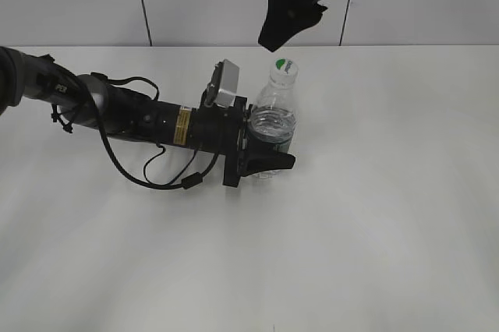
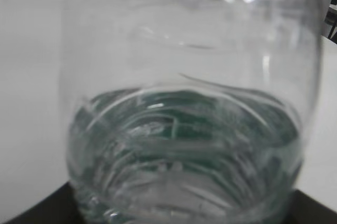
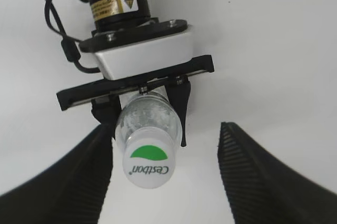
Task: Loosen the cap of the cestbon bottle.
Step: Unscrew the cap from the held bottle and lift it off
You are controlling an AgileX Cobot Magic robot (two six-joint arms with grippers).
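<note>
The cestbon bottle stands upright on the white table, clear, with a dark green band low on its body. My left gripper reaches in from the left and is shut on the bottle's lower body; in the left wrist view the bottle fills the frame. The white cap with its green mark sits on the neck. My right gripper hangs open just above it, not touching. From the right wrist, the cap lies between the ribbed fingers, closer to the left one.
The white table spreads around the bottle, with a pale wall behind. The left arm and its looping black cable lie across the table's left half.
</note>
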